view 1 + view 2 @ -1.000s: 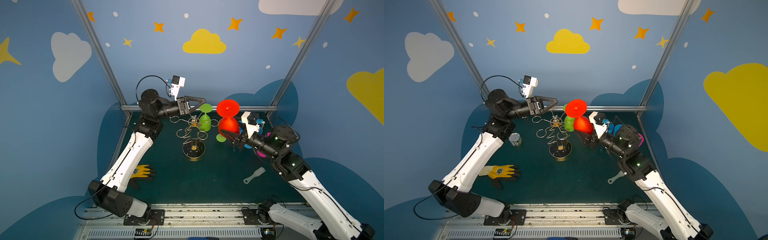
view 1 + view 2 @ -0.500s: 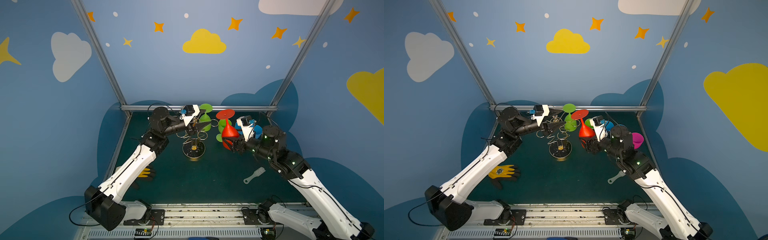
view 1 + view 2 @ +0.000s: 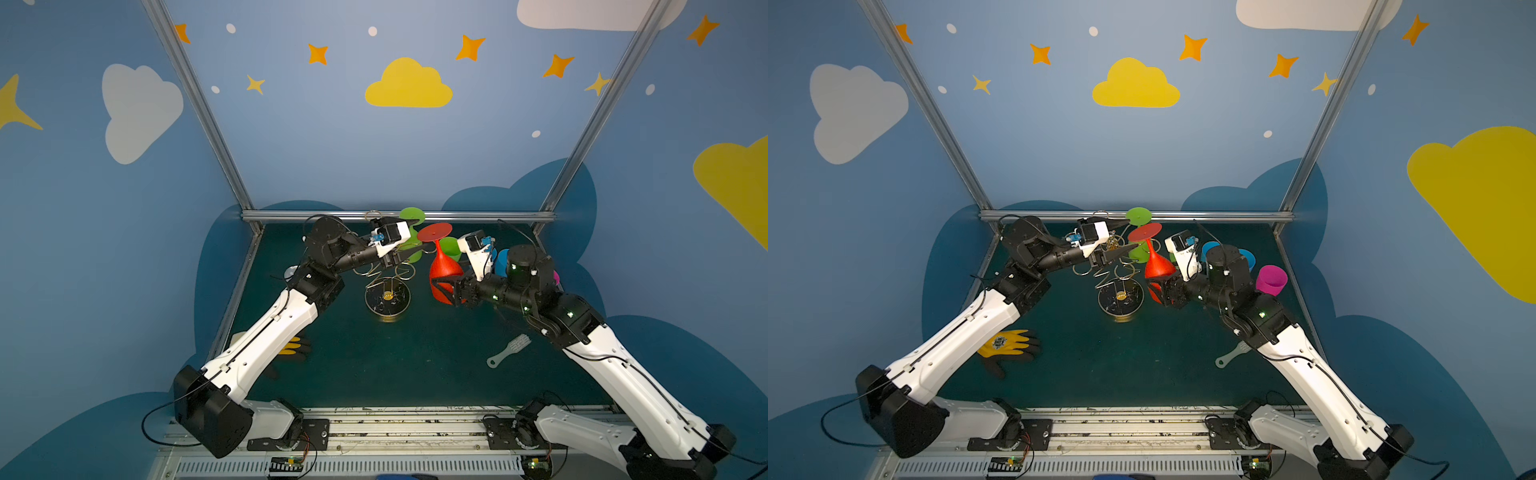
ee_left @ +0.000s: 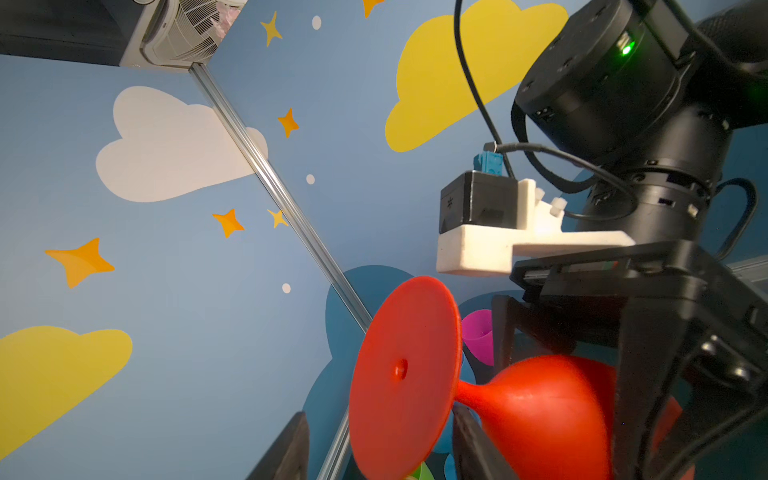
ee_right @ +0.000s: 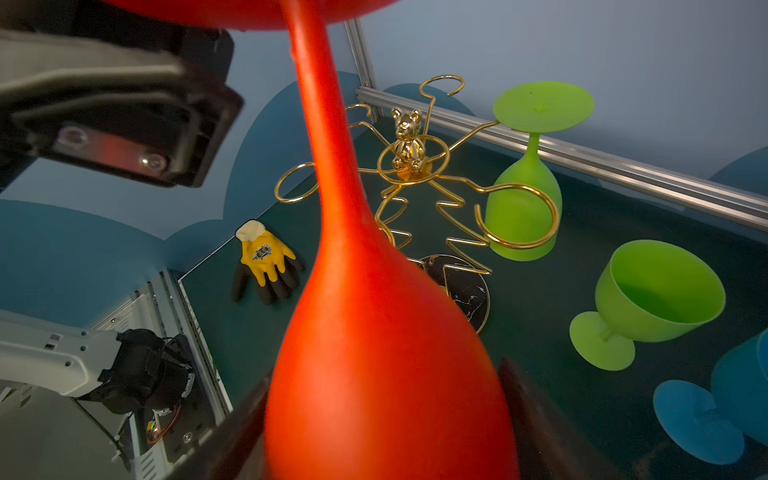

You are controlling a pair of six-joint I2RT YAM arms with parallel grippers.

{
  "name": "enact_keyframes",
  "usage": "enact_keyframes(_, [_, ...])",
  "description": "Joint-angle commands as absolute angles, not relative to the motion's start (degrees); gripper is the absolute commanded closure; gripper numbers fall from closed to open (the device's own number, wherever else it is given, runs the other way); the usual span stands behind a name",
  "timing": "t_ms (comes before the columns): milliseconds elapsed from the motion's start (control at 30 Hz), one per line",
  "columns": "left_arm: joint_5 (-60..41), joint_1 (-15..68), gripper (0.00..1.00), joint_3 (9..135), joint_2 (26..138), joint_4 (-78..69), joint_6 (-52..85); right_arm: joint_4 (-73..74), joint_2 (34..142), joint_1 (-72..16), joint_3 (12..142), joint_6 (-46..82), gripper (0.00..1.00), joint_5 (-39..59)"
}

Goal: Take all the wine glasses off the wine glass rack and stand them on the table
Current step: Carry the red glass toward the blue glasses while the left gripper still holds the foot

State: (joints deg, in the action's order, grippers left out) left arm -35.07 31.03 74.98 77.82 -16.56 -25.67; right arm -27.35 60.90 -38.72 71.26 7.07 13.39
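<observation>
My right gripper [image 3: 442, 286] [image 3: 1156, 289] [image 5: 386, 415] is shut on the bowl of a red wine glass [image 3: 444, 268] [image 3: 1156, 266] [image 5: 374, 332]. The glass is upside down, off the rack, with its foot up. My left gripper [image 3: 417, 235] [image 3: 1129, 237] [image 4: 380, 415] is open, and its fingers straddle the red foot disc [image 4: 403, 374]. The gold wine glass rack [image 3: 386, 291] [image 3: 1121, 295] [image 5: 409, 166] stands just left of the red glass. A green wine glass [image 5: 523, 208] [image 3: 1138, 216] hangs upside down from one rack arm.
A second green glass [image 5: 656, 291] and a blue glass [image 5: 706, 415] [image 3: 1246, 257] stand upright behind the right arm, with a magenta cup [image 3: 1271, 279] further right. A yellow glove [image 3: 1007, 343] lies at front left and a grey brush [image 3: 509, 351] at front right.
The left arm came down from above the rack and reached to the red glass's foot, its jaws narrowing. The right gripper lowered the red glass.
</observation>
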Motion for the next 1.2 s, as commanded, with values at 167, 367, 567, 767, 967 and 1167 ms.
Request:
enact_keyframes(167, [-34.7,31.5,0.69,76.7,78.5,-16.5,-26.9,-25.7,62.3,-41.2,72.9,8.4,0.89,14.6])
enact_keyframes(367, [-33.7,31.7,0.95,76.4,78.2,-16.8,-26.2,-25.3,61.8,-42.0,72.3,9.4,0.68,14.2])
enact_keyframes(567, [-28.1,31.8,0.97,73.6,76.6,-20.2,-21.1,-21.9,58.1,-41.7,70.5,10.2,0.29,12.0])
enact_keyframes(767, [-22.8,31.8,0.97,70.1,74.3,-20.5,-12.1,-15.3,50.3,-40.5,66.2,10.7,0.21,11.7])
enact_keyframes(967, [-17.6,31.8,0.97,66.0,71.4,-21.7,-5.1,-13.2,41.9,-39.6,62.8,9.7,0.2,10.3])
enact_keyframes(1167, [-17.1,31.7,0.97,64.2,69.6,-22.0,-1.5,-13.5,34.7,-39.1,58.0,9.3,0.21,4.7])
